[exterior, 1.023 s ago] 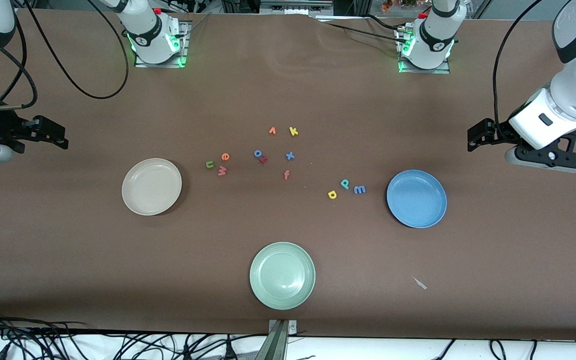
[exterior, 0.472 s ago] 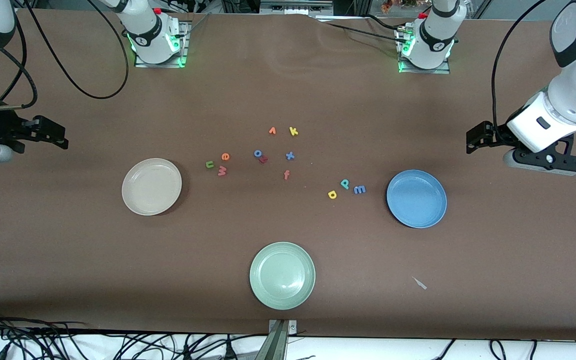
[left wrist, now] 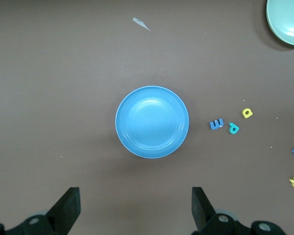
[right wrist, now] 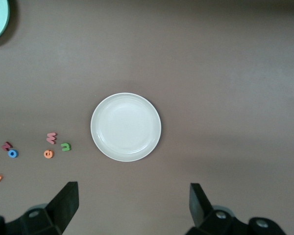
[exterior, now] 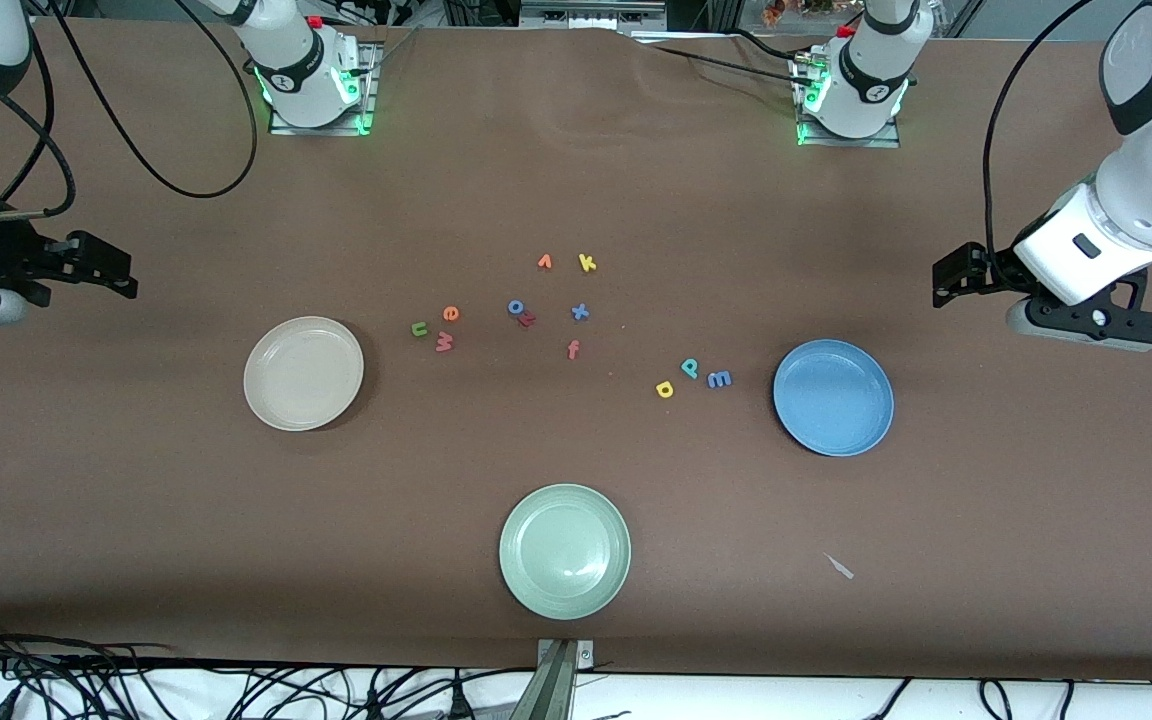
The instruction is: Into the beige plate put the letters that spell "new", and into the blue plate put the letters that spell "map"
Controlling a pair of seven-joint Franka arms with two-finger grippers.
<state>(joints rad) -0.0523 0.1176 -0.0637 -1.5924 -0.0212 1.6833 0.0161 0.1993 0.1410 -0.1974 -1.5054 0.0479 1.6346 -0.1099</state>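
The beige plate (exterior: pixel 303 373) (right wrist: pixel 126 127) lies bare toward the right arm's end. Beside it are the olive n (exterior: pixel 418 328), orange e (exterior: pixel 450 313) and salmon w (exterior: pixel 444 342). The blue plate (exterior: pixel 833 397) (left wrist: pixel 152 122) lies bare toward the left arm's end, with the blue m (exterior: pixel 719 379), teal p (exterior: pixel 690 368) and yellow a (exterior: pixel 664 389) beside it. My left gripper (exterior: pixel 951 275) (left wrist: pixel 135 196) hangs open above the table by the blue plate. My right gripper (exterior: pixel 106 272) (right wrist: pixel 134 193) hangs open by the beige plate. Neither holds anything.
A pale green plate (exterior: pixel 564 551) lies nearest the front camera. Spare letters sit mid-table: orange v (exterior: pixel 544 262), yellow k (exterior: pixel 586 263), blue o (exterior: pixel 516 306), red z (exterior: pixel 528 319), blue x (exterior: pixel 580 311), salmon f (exterior: pixel 573 349). A paper scrap (exterior: pixel 839 566) lies near the front edge.
The left arm's wrist has shifted very slightly. The right arm, the plates and the letters have not moved.
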